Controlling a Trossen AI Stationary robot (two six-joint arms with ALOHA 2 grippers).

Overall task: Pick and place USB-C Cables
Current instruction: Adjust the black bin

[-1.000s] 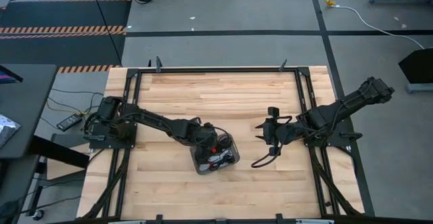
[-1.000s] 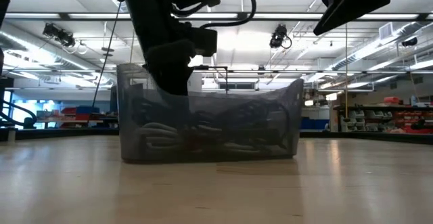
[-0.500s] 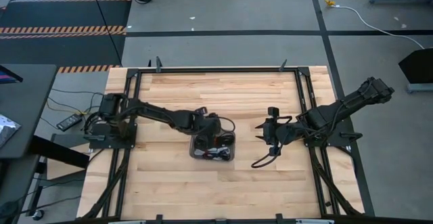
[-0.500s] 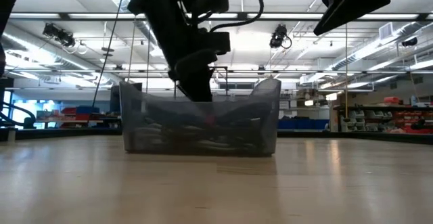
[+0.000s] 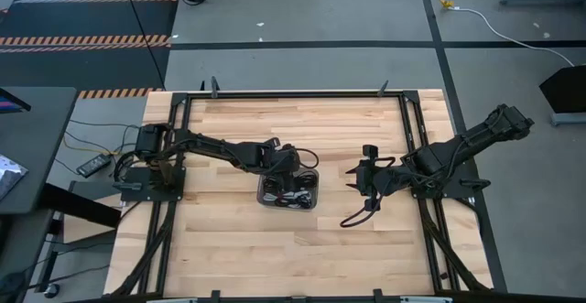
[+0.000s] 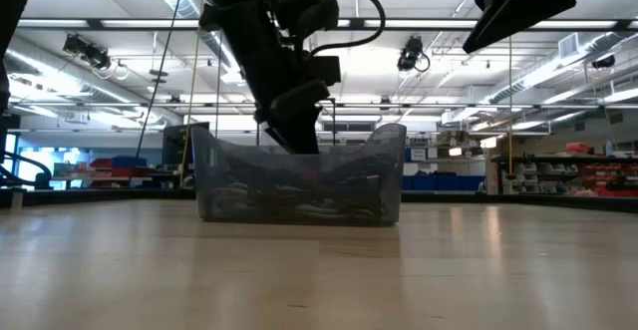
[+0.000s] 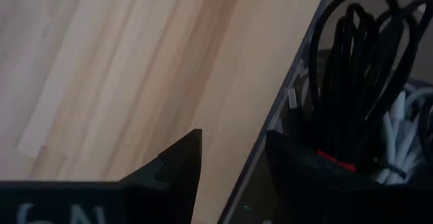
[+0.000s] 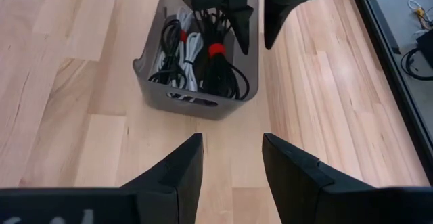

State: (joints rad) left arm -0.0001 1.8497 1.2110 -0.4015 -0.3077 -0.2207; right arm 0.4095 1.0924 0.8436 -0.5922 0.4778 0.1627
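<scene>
A grey tray (image 5: 312, 204) stands on the table's middle and is filled with coiled USB-C cables (image 8: 201, 56), black and white, some tied with a red band (image 8: 215, 50). My left gripper (image 7: 233, 163) is open at the tray's far wall, near its left end, with one finger inside the tray and one outside. My right gripper (image 8: 232, 163) is open and hovers above the bare table to the right of the tray, touching nothing. In the low view the left arm (image 6: 289, 121) reaches down into the tray (image 6: 299, 185). My left gripper straddles the tray's far wall (image 7: 284, 95) from above, pointing down. The inner finger (image 7: 304, 176) lies against that wall beside the black cables (image 7: 358, 68), and the outer finger (image 7: 179, 170) stands off it. The tray's bottom rests on the table.
Bare wooden table lies all round the tray, bounded by a black metal frame (image 5: 293, 93). The right arm's own black cable loops in the air at its gripper. The right arm (image 5: 458, 147) stretches in from the right edge.
The left gripper has moved toward the far edge, and the tray has gone with it. The tray slid along the table toward the far edge and turned from a slanted position to lie square with the table edges. The right arm kept still.
</scene>
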